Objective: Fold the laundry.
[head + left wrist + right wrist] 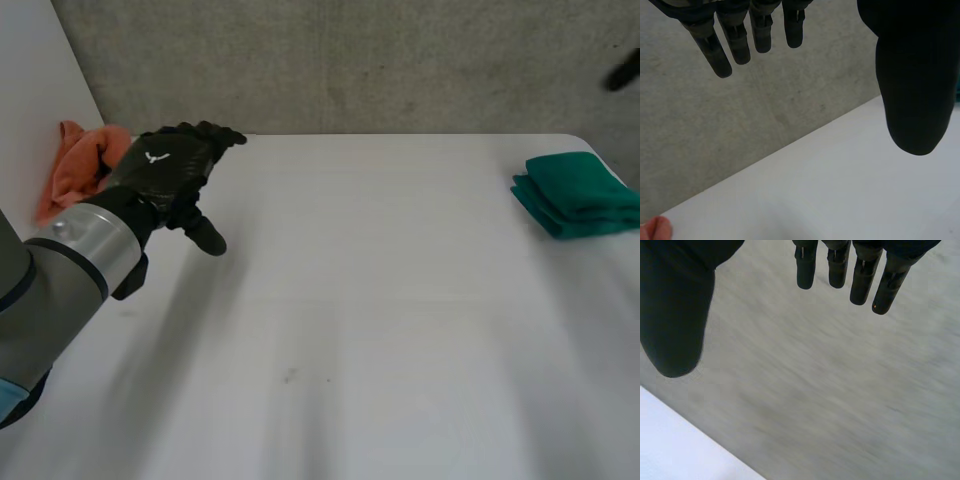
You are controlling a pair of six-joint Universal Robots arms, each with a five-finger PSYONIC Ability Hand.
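1. At the far left corner of the white table [380, 300], a crumpled orange cloth [75, 170] lies bunched up, not folded.
2. The left hand [165, 170] is just beside that orange cloth, on the side nearer the table's middle. In the head view it overlaps the cloth's edge (I cannot tell whether they touch). The grey left arm [60, 270] reaches in from the near left.
3. In the left wrist view the left hand's fingers [720, 55] are straight and its thumb [915, 75] stands well apart. Nothing lies between them, so the hand is spread and empty. A bit of the orange cloth peeks in at the table's edge by the grey wall [715, 140].
4. A green cloth [580, 195] sits neatly folded by the table's far right edge, well apart from the left hand.
5. The right hand [675, 315] also has straight fingers and a thumb held apart, and grasps nothing. It faces the grey wall, with a corner of the table beneath its thumb.
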